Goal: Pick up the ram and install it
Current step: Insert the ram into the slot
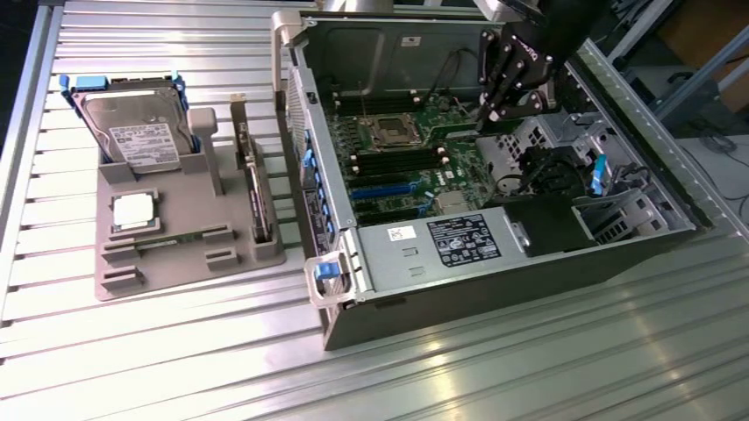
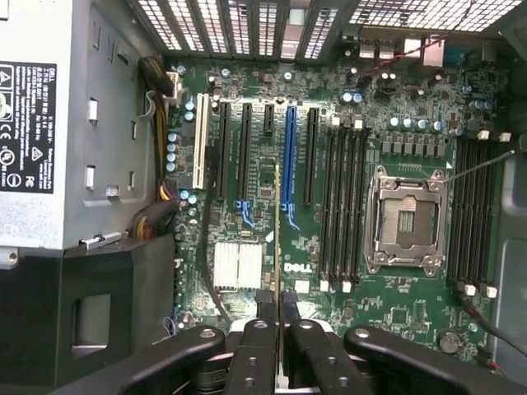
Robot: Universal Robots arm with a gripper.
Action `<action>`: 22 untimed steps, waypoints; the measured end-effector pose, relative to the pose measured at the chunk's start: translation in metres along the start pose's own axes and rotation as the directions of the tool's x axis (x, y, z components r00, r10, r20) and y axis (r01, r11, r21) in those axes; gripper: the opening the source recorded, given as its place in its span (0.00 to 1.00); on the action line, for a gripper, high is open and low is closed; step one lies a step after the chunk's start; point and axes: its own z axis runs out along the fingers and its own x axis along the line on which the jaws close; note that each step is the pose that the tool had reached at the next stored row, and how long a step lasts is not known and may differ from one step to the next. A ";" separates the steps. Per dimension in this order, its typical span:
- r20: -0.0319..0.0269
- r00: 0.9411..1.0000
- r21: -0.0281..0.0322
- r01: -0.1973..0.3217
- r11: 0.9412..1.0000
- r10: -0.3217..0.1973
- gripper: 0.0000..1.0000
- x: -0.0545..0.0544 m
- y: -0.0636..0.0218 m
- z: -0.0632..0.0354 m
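Clearly the black claw (image 2: 278, 303) is clenched on the long, thin dark-green ram stick (image 2: 278, 222), held edge-on over the green motherboard (image 2: 395, 317), apart from its square silver processor socket (image 2: 405, 218). The stick is likely light, stiff and fragile, so it is best pinched by its board edges, sparing the chips and contacts.

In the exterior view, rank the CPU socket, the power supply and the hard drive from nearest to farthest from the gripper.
From the gripper, shut on the ram:
1. CPU socket, inside the case, toward the exterior view's left of the gripper.
2. Power supply, inside the case, at its lower end.
3. Hard drive, outside the case, on the grey tray at the exterior view's left.
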 end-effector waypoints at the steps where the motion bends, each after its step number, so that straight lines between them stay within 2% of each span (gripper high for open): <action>1: 0.000 1.000 0.000 -0.003 1.000 0.003 0.13 0.000 0.0003 0.0014; 8: -0.002 1.000 0.000 -0.016 1.000 0.016 0.13 -0.001 0.0006 0.0124; 13: -0.002 1.000 0.000 -0.019 1.000 0.019 0.13 -0.001 0.0004 0.0154; 22: -0.002 0.999 0.000 -0.032 0.999 0.032 0.13 -0.002 0.0020 0.0268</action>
